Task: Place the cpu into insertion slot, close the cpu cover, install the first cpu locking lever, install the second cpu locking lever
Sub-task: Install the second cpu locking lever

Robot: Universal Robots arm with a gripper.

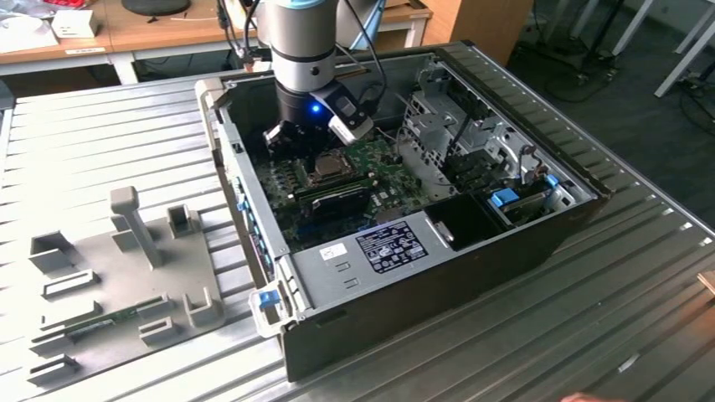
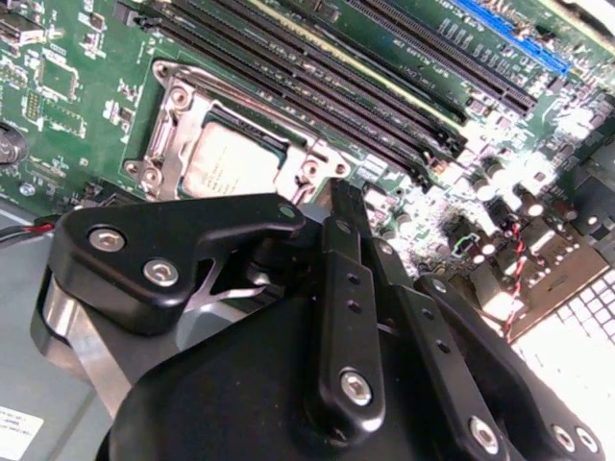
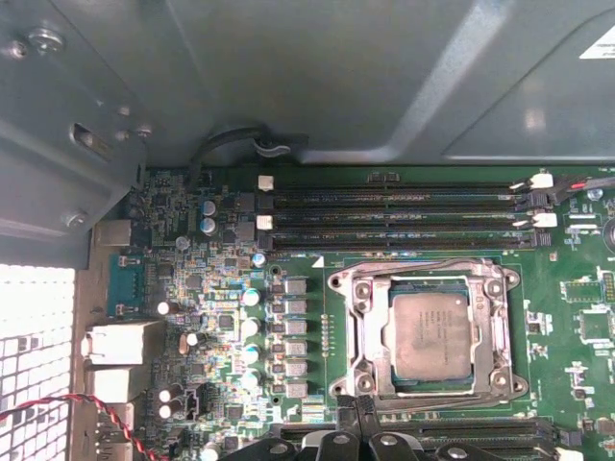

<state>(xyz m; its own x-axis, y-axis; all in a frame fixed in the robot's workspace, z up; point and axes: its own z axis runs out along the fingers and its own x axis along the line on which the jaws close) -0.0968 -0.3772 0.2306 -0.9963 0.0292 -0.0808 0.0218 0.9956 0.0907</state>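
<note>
The cpu (image 3: pixel 432 333) lies flat in the insertion slot (image 3: pixel 351 331), its dull grey top showing through the cut-out of the cpu cover (image 3: pixel 492 331), which lies down over it. In the second wrist view the cpu (image 2: pixel 226 158) sits under the same silvery cpu cover (image 2: pixel 183 110). A thin wire lever (image 3: pixel 423 263) runs along one edge of the socket. My gripper (image 3: pixel 357 408) is shut with nothing in it, its black tip right at the socket's rim. The gripper (image 2: pixel 346 197) points at the board just beside the socket. In the exterior view the gripper (image 1: pixel 300 146) hangs inside the open computer case, next to the socket (image 1: pixel 327 167).
Long black memory slots (image 3: pixel 394 206) flank the socket on two sides. The case walls (image 1: pixel 229 167) and the drive cage (image 1: pixel 441 126) hem in the arm. A grey fixture plate (image 1: pixel 123 276) with upright holders lies at the exterior view's left on the ribbed metal table (image 1: pixel 625 301).
</note>
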